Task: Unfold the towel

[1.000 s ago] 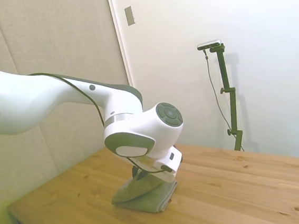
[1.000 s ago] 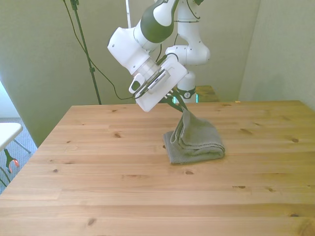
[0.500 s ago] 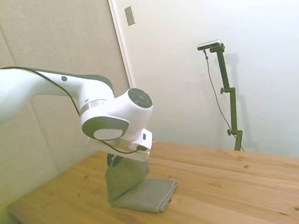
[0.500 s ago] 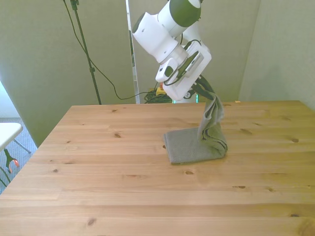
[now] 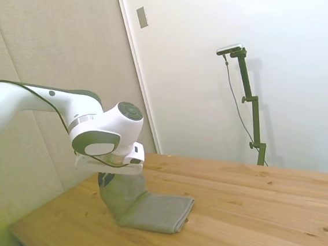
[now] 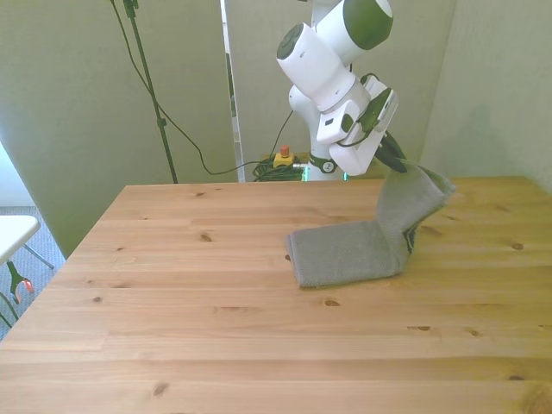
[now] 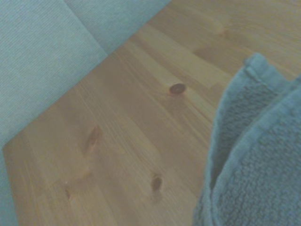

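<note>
On the counter [image 6: 172, 328], the towel [image 6: 345, 254] lies with its lower layer flat, right of centre in the front view. Its top flap rises toward the far right, pinched at the edge by the clenched pincer [image 6: 398, 166]. Soft, thick and limp, it likely drapes rather than slips; an edge hold suits it.

A white robot arm reaches low over the table, its wrist tilted sideways. The gripper [image 6: 398, 164] points down at a slant, fingers pinched closed on a cloth edge.
</note>
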You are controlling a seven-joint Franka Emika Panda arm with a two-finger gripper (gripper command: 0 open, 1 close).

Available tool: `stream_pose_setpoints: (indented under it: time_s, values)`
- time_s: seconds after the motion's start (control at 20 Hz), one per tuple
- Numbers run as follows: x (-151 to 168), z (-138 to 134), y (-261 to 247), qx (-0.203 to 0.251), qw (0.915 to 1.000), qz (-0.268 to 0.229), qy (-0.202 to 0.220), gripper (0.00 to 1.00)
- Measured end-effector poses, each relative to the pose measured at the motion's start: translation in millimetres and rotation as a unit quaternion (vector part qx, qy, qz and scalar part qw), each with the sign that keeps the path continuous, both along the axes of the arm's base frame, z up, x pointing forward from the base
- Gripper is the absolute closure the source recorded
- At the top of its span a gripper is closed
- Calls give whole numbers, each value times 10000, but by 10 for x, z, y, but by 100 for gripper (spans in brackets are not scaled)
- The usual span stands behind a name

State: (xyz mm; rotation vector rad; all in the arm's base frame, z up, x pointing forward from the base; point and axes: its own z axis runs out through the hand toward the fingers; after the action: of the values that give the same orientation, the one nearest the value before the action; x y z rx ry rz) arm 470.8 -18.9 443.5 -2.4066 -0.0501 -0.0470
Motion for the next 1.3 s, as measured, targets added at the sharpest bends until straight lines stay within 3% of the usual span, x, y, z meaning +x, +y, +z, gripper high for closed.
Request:
stream_pose_setpoints:
  time_s: [0.3,0.65,0.8,0.95,1.1,1.3]
  values:
    - [-54,-29,159,130,9981,592,-121,0]
    - [-94,-79,128,141,9969,736,-239,0]
    - [-32,-3,-20,-223,9993,199,-224,0]
    - [140,-12,-78,-738,9958,-468,-272,0]
    - [251,-222,-82,-1291,9856,-1043,-313,0]
    - [163,-396,-219,-2026,9634,-1726,-317,0]
